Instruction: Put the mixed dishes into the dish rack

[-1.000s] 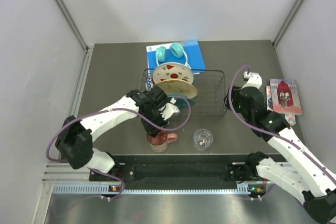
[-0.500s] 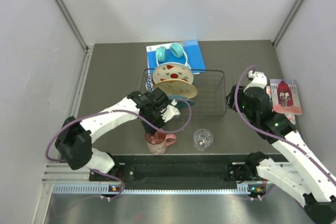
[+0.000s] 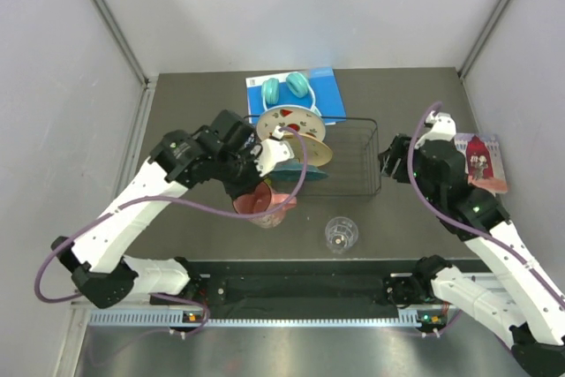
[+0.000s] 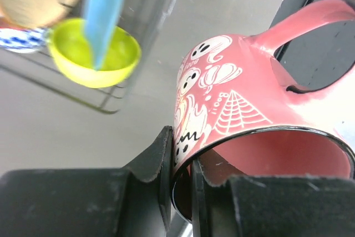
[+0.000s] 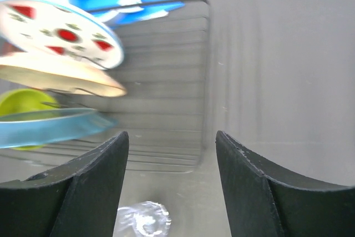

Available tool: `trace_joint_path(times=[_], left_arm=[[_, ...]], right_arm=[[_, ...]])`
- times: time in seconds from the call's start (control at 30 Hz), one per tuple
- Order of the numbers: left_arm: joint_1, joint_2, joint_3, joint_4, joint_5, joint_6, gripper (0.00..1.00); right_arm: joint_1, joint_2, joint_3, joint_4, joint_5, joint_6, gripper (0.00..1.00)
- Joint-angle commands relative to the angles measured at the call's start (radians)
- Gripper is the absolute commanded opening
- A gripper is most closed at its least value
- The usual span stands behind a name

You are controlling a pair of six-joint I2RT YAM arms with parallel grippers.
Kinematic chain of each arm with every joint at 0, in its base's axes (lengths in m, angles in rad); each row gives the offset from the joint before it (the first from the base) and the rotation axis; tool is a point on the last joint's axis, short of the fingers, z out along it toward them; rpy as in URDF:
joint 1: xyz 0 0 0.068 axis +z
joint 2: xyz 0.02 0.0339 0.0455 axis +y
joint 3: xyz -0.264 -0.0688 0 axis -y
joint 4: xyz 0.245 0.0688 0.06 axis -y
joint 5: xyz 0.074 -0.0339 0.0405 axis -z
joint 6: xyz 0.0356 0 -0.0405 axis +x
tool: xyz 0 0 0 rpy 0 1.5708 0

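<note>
pink mug point(image 4: 233, 98), rim clamped in left pincer point(image 4: 181, 154)

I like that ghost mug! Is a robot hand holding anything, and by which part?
The left gripper holds the pink mug by its rim, one finger inside, one outside. The right gripper is open, holding nothing.

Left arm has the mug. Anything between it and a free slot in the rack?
Just beyond the pink mug, held by the left gripper, the teal plate and lime-green bowl fill the dish rack's left end. The rack's right part looks bare; only its near wire wall lies in between.
</note>
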Motion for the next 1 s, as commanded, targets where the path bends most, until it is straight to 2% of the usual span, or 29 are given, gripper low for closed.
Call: trace_joint_path(times=[0.0, 0.03, 0.07, 0.1, 0.13, 0.17, 0.2, 0.23, 0.27, 0.3, 0.33, 0.4, 0.43, 0.5, 0.53, 0.63, 0.83, 0.97], left_arm=[[-0.003, -0.065, 0.152, 0.012, -0.025, 0.040, 0.00], [-0.003, -0.078, 0.179, 0.055, -0.066, 0.042, 0.00], [-0.004, -0.094, 0.184, 0.110, -0.193, 0.048, 0.00], [-0.003, -0.139, 0.180, 0.250, -0.243, 0.061, 0.00], [-0.003, -0.169, 0.128, 0.331, -0.290, 0.089, 0.00], [-0.003, -0.202, 0.083, 0.415, -0.324, 0.168, 0.00], [-0.004, -0.265, 0.033, 0.617, -0.391, 0.213, 0.00], [-0.004, -0.289, -0.063, 0.697, -0.415, 0.265, 0.00], [-0.006, -0.305, -0.107, 0.791, -0.438, 0.369, 0.00], [-0.010, -0.327, -0.144, 0.930, -0.465, 0.415, 0.00], [-0.009, -0.335, -0.196, 0.997, -0.458, 0.510, 0.00], [-0.018, -0.352, -0.280, 1.135, -0.426, 0.600, 0.00], [-0.024, -0.352, -0.300, 1.246, -0.414, 0.682, 0.00], [-0.047, -0.349, -0.359, 1.359, -0.395, 0.761, 0.00], [-0.056, -0.347, -0.376, 1.428, -0.362, 0.837, 0.00], [-0.110, -0.355, -0.429, 1.502, -0.312, 0.968, 0.00], [-0.205, -0.391, -0.520, 1.586, -0.280, 1.132, 0.00], [-0.266, -0.392, -0.537, 1.620, -0.314, 1.175, 0.00]], right_arm=[[-0.005, 0.000, 0.094, 0.032, -0.116, 0.053, 0.66], [-0.005, 0.003, 0.111, 0.055, -0.152, 0.062, 0.67], [-0.005, 0.006, 0.118, 0.076, -0.251, 0.070, 0.68], [-0.005, 0.012, 0.125, 0.098, -0.303, 0.099, 0.70], [-0.005, 0.019, 0.134, 0.148, -0.350, 0.119, 0.71], [-0.005, 0.045, 0.140, 0.174, -0.481, 0.139, 0.72], [-0.005, 0.062, 0.146, 0.202, -0.540, 0.181, 0.73], [-0.005, 0.076, 0.145, 0.270, -0.599, 0.211, 0.73], [-0.007, 0.107, 0.140, 0.309, -0.714, 0.241, 0.73], [-0.005, 0.121, 0.131, 0.347, -0.765, 0.302, 0.73], [-0.007, 0.137, 0.107, 0.439, -0.820, 0.335, 0.74], [-0.007, 0.180, 0.067, 0.559, -0.957, 0.452, 0.75], [-0.007, 0.191, 0.012, 0.728, -0.995, 0.503, 0.75], [-0.005, 0.234, -0.036, 0.904, -1.086, 0.664, 0.78], [-0.005, 0.254, -0.065, 1.056, -1.114, 0.712, 0.79], [-0.005, 0.317, -0.087, 1.296, -1.195, 0.866, 0.82], [-0.005, 0.395, -0.056, 1.374, -1.296, 0.909, 0.82], [-0.005, 0.455, -0.062, 1.426, -1.330, 0.953, 0.80]])
